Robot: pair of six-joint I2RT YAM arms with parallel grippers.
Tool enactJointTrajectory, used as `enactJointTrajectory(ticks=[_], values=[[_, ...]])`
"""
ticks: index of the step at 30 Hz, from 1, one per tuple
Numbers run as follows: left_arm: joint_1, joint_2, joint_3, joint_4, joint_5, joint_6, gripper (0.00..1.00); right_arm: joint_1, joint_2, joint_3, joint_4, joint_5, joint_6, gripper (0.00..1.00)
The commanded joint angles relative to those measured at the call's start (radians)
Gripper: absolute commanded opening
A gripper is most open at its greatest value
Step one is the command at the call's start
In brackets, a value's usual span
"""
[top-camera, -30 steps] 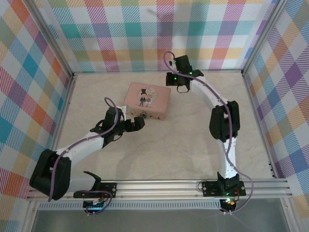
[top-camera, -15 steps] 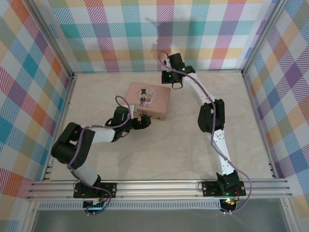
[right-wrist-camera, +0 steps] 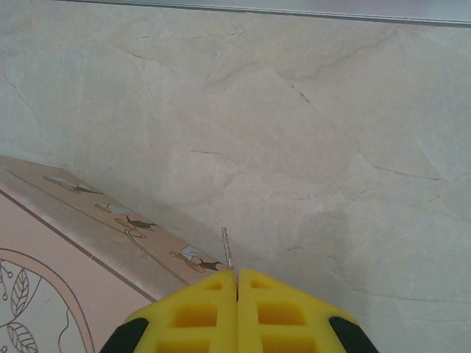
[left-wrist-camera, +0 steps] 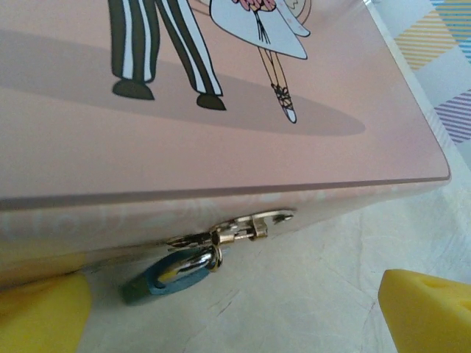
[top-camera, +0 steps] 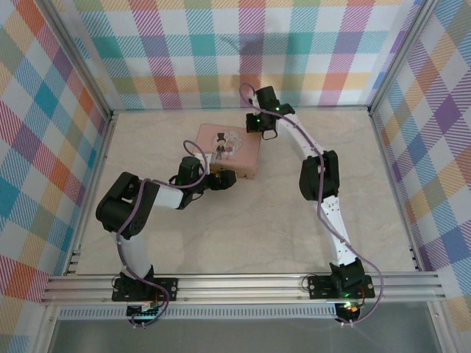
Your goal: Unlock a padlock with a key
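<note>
Padlock (left-wrist-camera: pixel 171 276) lies between the left tool's (left-wrist-camera: pixel 234 316) spread pads — touching neither.

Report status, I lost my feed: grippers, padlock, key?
Left gripper open, facing padlock on tin's clasp. Right gripper shut on key, at tin's far corner. Tin sits between key and padlock.

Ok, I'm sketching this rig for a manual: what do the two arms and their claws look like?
The left arm and right arm have white links between bulky black joints, each trailed by a purple cable. Small green lights glow by the right wrist. The left claw and right claw carry blocky yellow pads.
</note>
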Motion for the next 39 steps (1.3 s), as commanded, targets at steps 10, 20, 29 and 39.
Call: enactJointTrajectory(ticks=[10,20,29,39], values=[[-0.062,0.041,0.098,0.023,0.131,0.050,0.92,0.020,0.032,0.006,-0.040,-0.017,-0.040,0.00],[-0.160,0.035,0.039,0.141,-0.152,0.104,0.99,0.036,0.007,-0.061,-0.015,-0.016,-0.032,0.00],[-0.180,0.065,-0.036,0.341,-0.285,0.133,1.00,0.037,-0.027,-0.118,0.011,-0.012,-0.038,0.00],[-0.173,0.090,0.031,0.328,0.076,0.115,0.92,0.040,-0.033,-0.135,0.014,-0.004,-0.047,0.00]])
